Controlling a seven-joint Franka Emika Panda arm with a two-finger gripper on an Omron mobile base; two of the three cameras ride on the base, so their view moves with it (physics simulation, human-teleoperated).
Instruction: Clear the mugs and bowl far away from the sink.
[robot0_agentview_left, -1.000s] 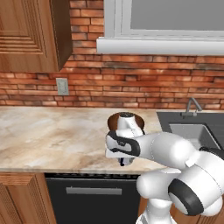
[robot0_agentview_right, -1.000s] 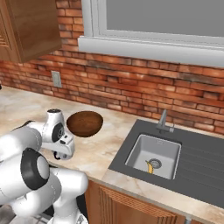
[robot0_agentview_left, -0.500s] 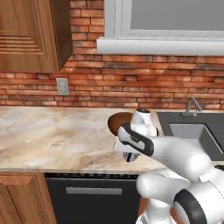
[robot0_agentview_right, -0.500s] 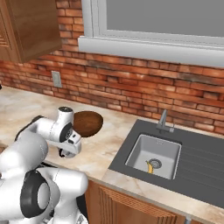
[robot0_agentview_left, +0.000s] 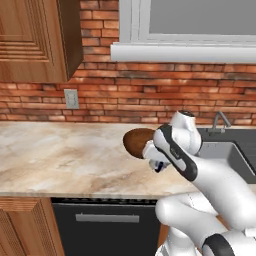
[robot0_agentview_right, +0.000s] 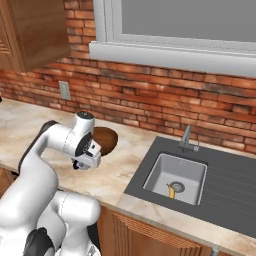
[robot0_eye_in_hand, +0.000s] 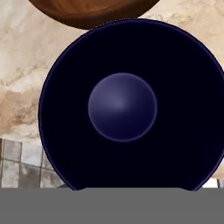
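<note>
No writing or brand mark could be read on any surface. The marble-patterned counter (robot0_agentview_left: 60, 155) ran below the brick wall (robot0_agentview_right: 150, 107). The sink (robot0_agentview_right: 175, 175), a square grey basin in a dark surround with a faucet (robot0_agentview_right: 186, 137), held a small yellow-brown item at its drain. The bowl (robot0_agentview_left: 137, 141), wide, round and dark brown, stood on the counter left of the sink, its interior hidden. A mug (robot0_eye_in_hand: 127, 105), dark blue with a paler rounded floor, was clasped in the gripper, just beside the bowl and apparently empty. The gripper (robot0_agentview_left: 159, 165) hung low over the counter beside the bowl; its fingers clasped the mug.
</note>
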